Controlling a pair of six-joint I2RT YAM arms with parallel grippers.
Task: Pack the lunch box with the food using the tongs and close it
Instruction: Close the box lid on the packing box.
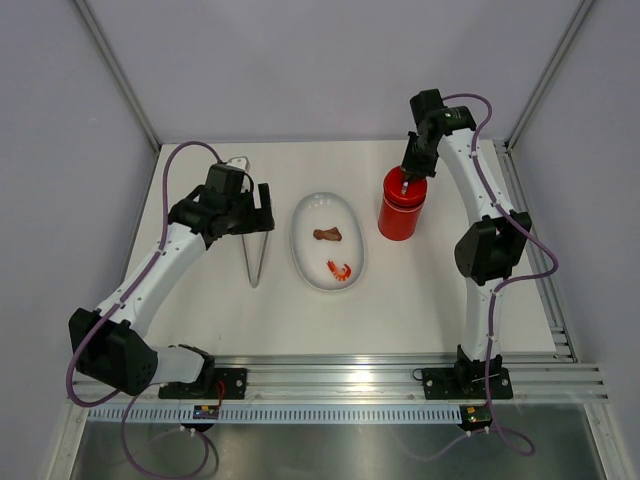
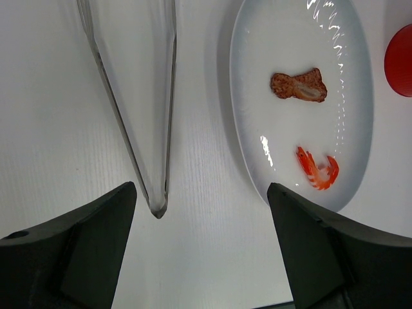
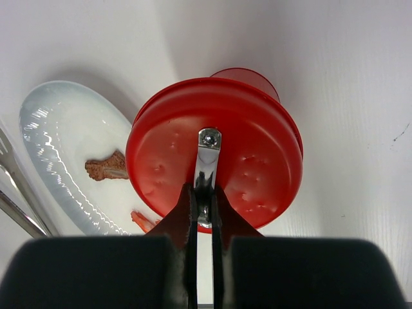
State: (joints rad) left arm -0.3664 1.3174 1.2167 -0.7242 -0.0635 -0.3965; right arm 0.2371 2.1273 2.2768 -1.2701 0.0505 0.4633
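White plate (image 1: 318, 204) holds two food pieces (image 1: 326, 235); right jaws grip lid (image 3: 257, 148), left jaws apart.

Red lunch box (image 1: 402, 212) upright, lid (image 3: 261, 151) seemingly on; food pieces (image 1: 327, 235) and tongs (image 1: 255, 272) lie leftward.

Left claw (image 2: 199, 193) hangs low with jaws spread wide; right claw (image 3: 205, 206), arm extended, is clamped tight.

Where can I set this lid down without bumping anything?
Best: the bare table on the near side of the plate, toward the near edge. Also open: the far strip behind the plate. Tight: the gap between plate and lunch box, and between plate and tongs, with the left gripper above.
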